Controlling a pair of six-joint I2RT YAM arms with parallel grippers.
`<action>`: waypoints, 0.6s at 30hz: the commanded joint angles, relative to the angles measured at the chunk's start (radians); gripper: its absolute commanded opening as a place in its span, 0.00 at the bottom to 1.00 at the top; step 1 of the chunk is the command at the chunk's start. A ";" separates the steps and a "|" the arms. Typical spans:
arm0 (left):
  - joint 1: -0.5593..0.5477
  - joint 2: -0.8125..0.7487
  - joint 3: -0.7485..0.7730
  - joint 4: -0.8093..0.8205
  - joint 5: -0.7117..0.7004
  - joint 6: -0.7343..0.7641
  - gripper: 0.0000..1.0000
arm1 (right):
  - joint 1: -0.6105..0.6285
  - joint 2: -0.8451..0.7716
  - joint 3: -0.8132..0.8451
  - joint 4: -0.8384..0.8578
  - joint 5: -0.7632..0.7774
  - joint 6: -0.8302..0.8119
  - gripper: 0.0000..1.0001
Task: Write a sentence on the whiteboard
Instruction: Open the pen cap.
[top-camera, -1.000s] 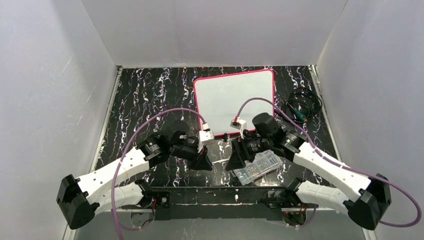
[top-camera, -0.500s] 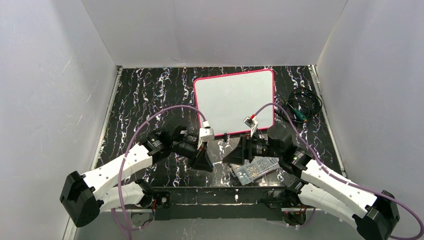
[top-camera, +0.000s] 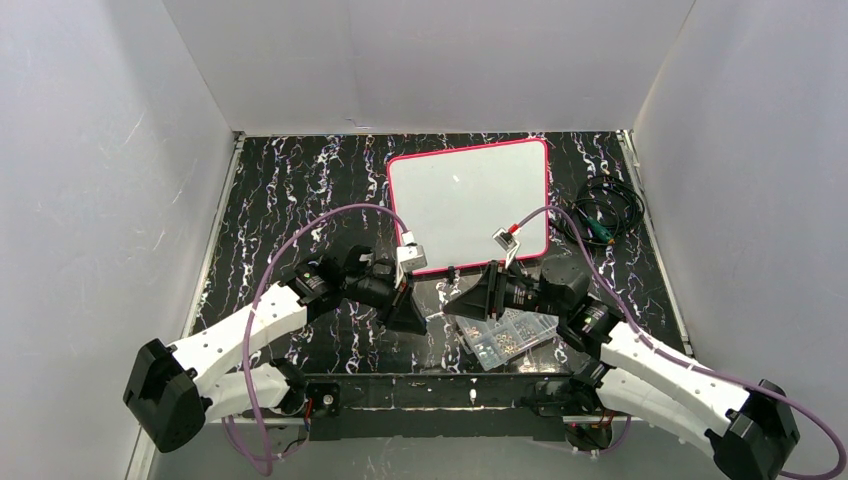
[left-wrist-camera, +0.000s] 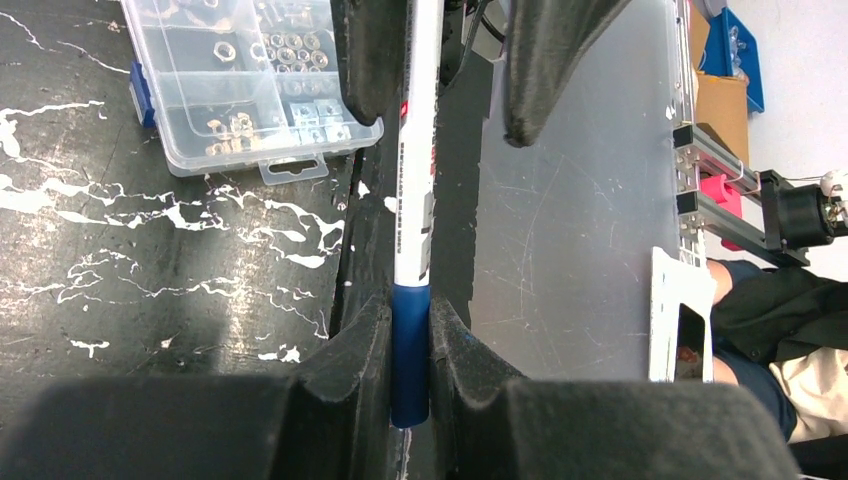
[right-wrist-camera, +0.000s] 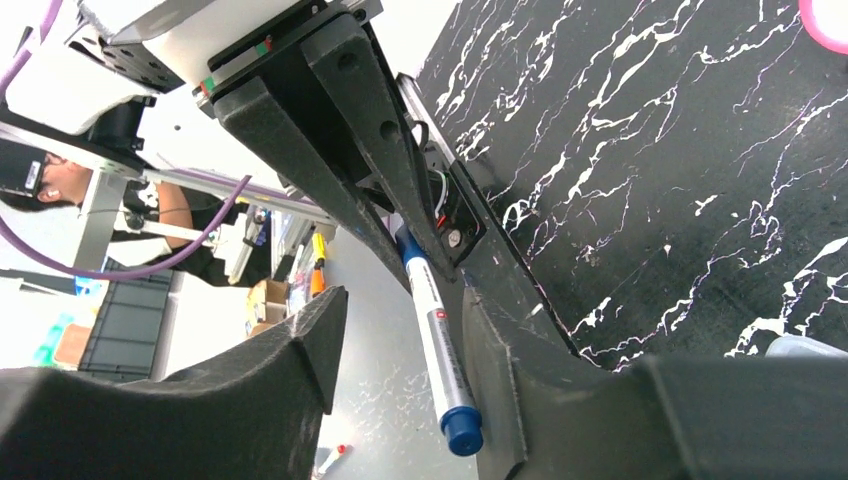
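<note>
Glossy wht face of the whiteboard (top-camera: 468, 205) catches a glare spot near its middle; its thin pink-red frame (top-camera: 547, 200) looks smooth plastic. The table (top-camera: 300, 190) top: blk marble-look sheet w/ wht veins, slight sheen. By the near edge, a parts box (left-wrist-camera: 250, 150) of clear hard plastic, shiny metal nuts (left-wrist-camera: 300, 95) inside. The marker (left-wrist-camera: 417, 180): smooth wht plastic barrel, deep-blue end. Fingers (left-wrist-camera: 345, 370) of the left gripper (left-wrist-camera: 410, 325) and of the right gripper (right-wrist-camera: 405, 300): matt blk, faintly grainy plastic. Arm shells (top-camera: 225, 340) smooth wht plastic; cables (top-camera: 345, 209) in purple rubbery sheath. Beyond the near edge, a grey metal sheet (left-wrist-camera: 570, 230), dull & scratched
</note>
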 joint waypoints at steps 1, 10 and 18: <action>0.008 0.007 0.026 0.026 0.016 -0.024 0.00 | 0.003 0.009 -0.002 0.100 0.013 0.013 0.51; 0.025 0.016 0.026 0.036 0.013 -0.044 0.00 | 0.019 0.048 -0.013 0.127 -0.014 0.017 0.39; 0.037 0.022 0.028 0.041 0.011 -0.053 0.00 | 0.027 0.056 -0.018 0.135 -0.014 0.016 0.25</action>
